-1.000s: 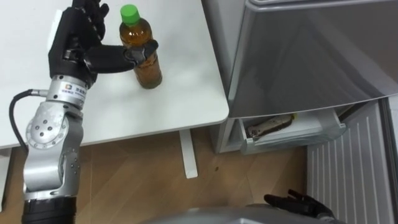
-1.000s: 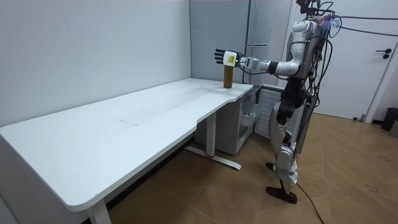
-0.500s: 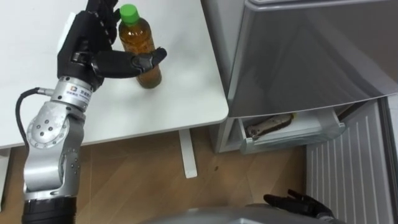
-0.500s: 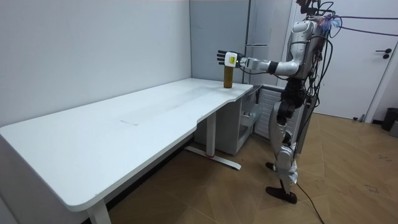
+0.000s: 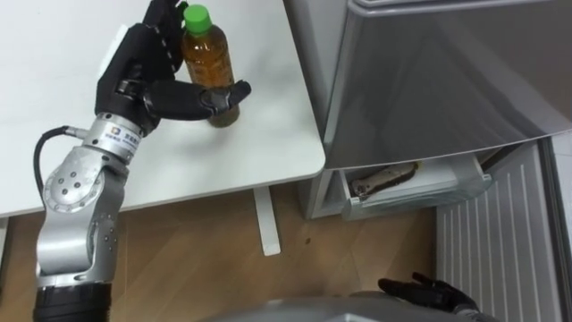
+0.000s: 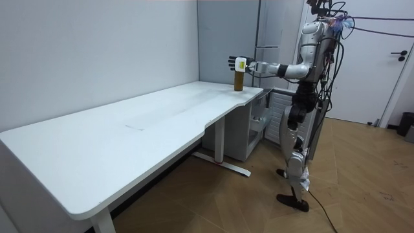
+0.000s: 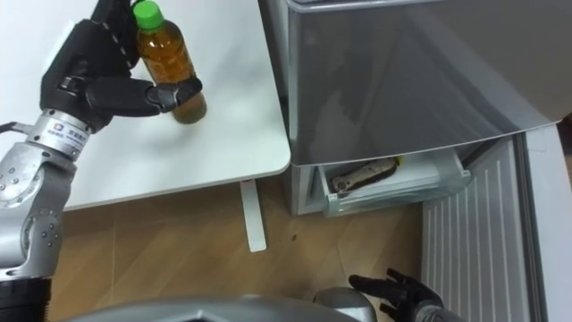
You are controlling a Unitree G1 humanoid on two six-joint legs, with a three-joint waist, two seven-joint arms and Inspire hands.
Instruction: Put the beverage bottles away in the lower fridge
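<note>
Robot stands at the table's far end, beside the fridge (image 5: 429, 72). Tea bottle (image 5: 207, 58) w/ green cap sits upright on the white table (image 5: 54, 107), near its right edge. L hand (image 5: 143, 76) is open around it: thumb across the front, fingers behind. R hand (image 5: 420, 291) hangs low by the body, fingers loose & spread, holding nothing. Fridge's lower drawer (image 5: 416, 183) is open, a packet lying inside.

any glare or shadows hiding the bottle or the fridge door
Left eye view: bottle evenly lit, hidden only where the left hand's thumb crosses it; fridge door carries grey reflections, no harsh glare. Room view: table softly lit, no hard shadows.
</note>
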